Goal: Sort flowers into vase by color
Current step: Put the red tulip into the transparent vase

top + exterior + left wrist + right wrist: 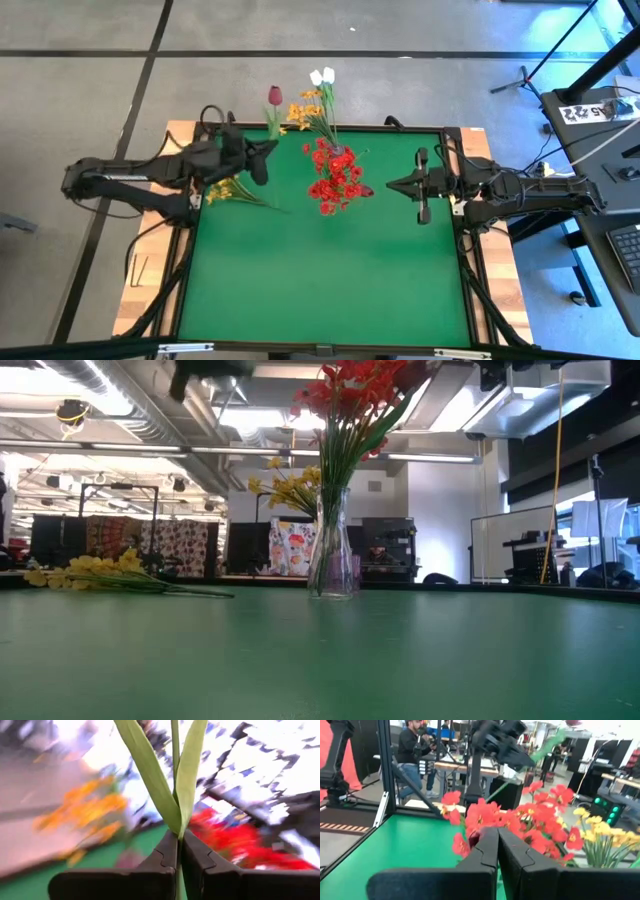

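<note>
Two claws: left claw (262, 160) clamped on pink-bud stem (176, 770) at table's far edge, right claw (420, 186) together.

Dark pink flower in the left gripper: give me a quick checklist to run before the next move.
1. Left gripper shut on the dark pink flower by its stem: ok.
2. Red flowers standing upright in the vase: ok.
3. Right gripper shut, empty, apart from the red flowers: ok.
4. Yellow flowers sorted: not ok, they lie on the table.
5. Separate vase ready for pink: cannot tell.
</note>
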Available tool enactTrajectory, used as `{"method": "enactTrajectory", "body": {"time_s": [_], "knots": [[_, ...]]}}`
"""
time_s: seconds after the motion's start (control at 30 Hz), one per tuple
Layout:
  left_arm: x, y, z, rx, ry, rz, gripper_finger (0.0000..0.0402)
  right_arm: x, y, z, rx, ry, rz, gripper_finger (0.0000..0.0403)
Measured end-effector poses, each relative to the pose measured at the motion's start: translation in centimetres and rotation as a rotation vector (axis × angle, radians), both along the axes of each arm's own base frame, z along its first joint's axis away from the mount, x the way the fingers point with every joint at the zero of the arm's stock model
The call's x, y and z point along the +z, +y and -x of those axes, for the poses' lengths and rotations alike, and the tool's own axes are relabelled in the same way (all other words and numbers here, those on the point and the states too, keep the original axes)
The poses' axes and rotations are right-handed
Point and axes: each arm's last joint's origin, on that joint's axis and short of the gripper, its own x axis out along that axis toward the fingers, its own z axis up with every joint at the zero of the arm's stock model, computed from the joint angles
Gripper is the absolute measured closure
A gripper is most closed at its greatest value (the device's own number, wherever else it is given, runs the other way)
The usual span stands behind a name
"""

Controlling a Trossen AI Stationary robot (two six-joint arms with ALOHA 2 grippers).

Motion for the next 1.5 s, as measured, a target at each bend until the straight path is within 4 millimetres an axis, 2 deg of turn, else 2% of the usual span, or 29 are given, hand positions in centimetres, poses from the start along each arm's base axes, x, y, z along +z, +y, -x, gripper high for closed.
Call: {"method": "enactTrajectory", "body": {"time_s": [0.1, 0.23, 0.4, 0.53, 0.63, 0.73, 1.0, 1.2, 1.5], "knots": [[1.3, -1.9, -0.9, -0.094, -0.062, -0.146, 0.0401, 0.3, 0.0, 0.0, -0.001, -0.026, 0.019, 0.0393], [1.7, -4.4, -2.8, -0.155, -0.06, -0.334, 0.0401, 0.4, 0.0, 0.0, -0.002, -0.046, 0.021, 0.0393], [1.2, -6.6, -5.4, -0.076, -0.002, -0.571, 0.0401, 0.5, 0.0, 0.0, -0.002, -0.055, 0.022, 0.0393], [0.8, -7.2, -6.6, -0.039, -0.003, -0.66, 0.0401, 0.5, 0.0, 0.0, -0.002, -0.053, 0.022, 0.0393], [0.3, -7.0, -6.9, -0.066, -0.022, -0.675, 0.0401, 0.5, 0.0, 0.0, -0.002, -0.052, 0.022, 0.0393], [-1.2, -6.4, -6.9, -0.082, -0.047, -0.666, 0.0401, 0.5, 0.0, 0.0, -0.002, -0.052, 0.022, 0.0393], [-4.2, -4.7, -5.4, -0.178, -0.301, -0.611, 0.0401, 0.3, 0.0, 0.0, -0.009, -0.032, 0.022, 0.0393], [-5.9, -3.4, -6.5, -0.165, -0.269, -0.585, 0.0401, 0.3, 0.0, 0.0, -0.009, -0.035, 0.022, 0.0393], [-6.7, -1.9, -7.4, -0.128, -0.251, -0.603, 0.0401, 0.4, 0.0, 0.0, -0.01, -0.037, 0.022, 0.0393]]}}
